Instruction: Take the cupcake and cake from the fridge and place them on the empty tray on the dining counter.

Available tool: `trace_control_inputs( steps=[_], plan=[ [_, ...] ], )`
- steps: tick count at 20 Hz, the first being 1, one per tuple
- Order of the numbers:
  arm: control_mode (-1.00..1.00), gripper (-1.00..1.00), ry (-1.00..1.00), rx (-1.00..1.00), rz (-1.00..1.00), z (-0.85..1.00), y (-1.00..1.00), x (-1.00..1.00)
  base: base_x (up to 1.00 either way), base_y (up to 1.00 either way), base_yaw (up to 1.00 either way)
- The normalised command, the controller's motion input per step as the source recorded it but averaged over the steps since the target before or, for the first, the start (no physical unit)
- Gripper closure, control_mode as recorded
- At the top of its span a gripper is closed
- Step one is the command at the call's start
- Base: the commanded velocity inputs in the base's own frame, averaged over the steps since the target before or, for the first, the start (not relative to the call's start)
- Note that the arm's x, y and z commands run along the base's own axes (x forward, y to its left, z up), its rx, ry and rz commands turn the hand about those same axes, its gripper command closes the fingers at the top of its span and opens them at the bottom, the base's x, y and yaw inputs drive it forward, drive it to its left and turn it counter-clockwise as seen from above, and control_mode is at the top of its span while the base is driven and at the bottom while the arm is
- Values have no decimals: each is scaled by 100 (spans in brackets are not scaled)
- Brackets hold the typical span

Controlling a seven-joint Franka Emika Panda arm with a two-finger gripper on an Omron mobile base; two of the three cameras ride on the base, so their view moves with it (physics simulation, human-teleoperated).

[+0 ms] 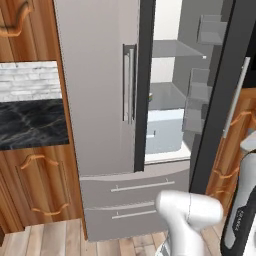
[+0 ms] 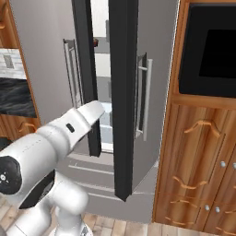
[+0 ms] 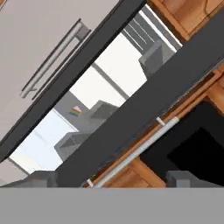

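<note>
In the left base view, the fridge presents smooth grey stainless panels with vertical bar handles; its right door stands open on a white interior with flat grey shelves, boxy door bins and a pale crisper drawer. In the right base view, the open door's dark edge stands beside a carved wooden cabinet. In the hand view, a small multicoloured item rests on a shelf inside, too small to identify; the gripper fingertips stand apart, holding nothing.

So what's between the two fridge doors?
The left base view shows the fridge interior there: grey shelves and a pale drawer, between the partly open left door and open right door.
</note>
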Motion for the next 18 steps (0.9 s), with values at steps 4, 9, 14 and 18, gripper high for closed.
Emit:
trace_control_inputs(
  steps=[4, 9, 14, 18],
  plan=[
    [-100, -100, 22, -60, -9, -19, 100, 41, 0, 0, 0],
    [-100, -100, 10, -67, -24, -29, 100, 56, 0, 0, 0],
    [-100, -100, 12, -35, -38, -17, 48, 75, 0, 0, 0],
    [-100, -100, 10, -7, -26, -15, -42, 99, 0, 0, 0]
  ],
)
